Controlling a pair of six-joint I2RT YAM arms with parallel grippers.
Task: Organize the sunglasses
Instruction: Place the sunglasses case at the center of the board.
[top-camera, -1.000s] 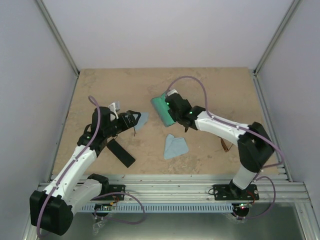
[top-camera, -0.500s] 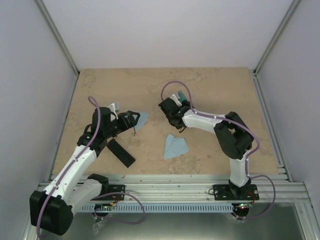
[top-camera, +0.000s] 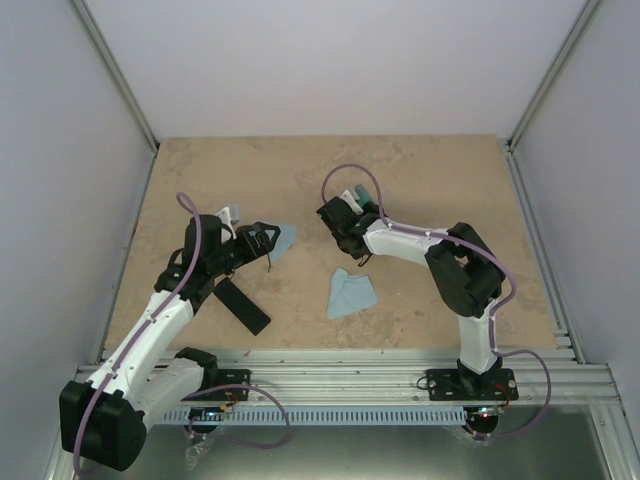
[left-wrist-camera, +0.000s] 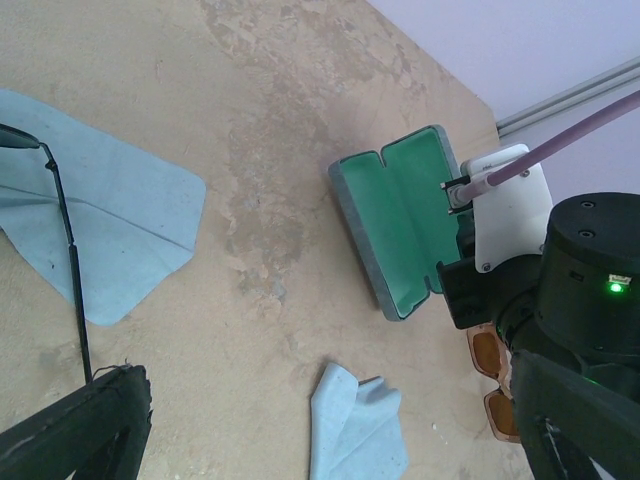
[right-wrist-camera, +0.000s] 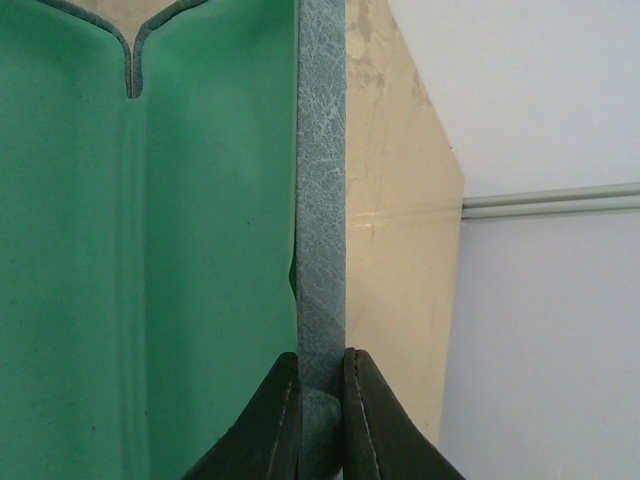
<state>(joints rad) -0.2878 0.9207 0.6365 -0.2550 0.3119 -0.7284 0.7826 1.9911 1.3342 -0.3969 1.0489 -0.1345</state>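
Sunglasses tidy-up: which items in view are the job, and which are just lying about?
Job:
black sunglasses, only a thin arm showing
amber sunglasses, partly under the right arm
green-lined case, open, its wall gripped by the right pincer

Not the job:
black case
left light-blue cloth
middle light-blue cloth

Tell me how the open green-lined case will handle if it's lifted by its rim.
Likely stiff: the case shows a clean oblong shape though the right gripper pinches only one wall. Open in two halves, the free half may swing shut. Gripped at one narrow spot, it could pivot.
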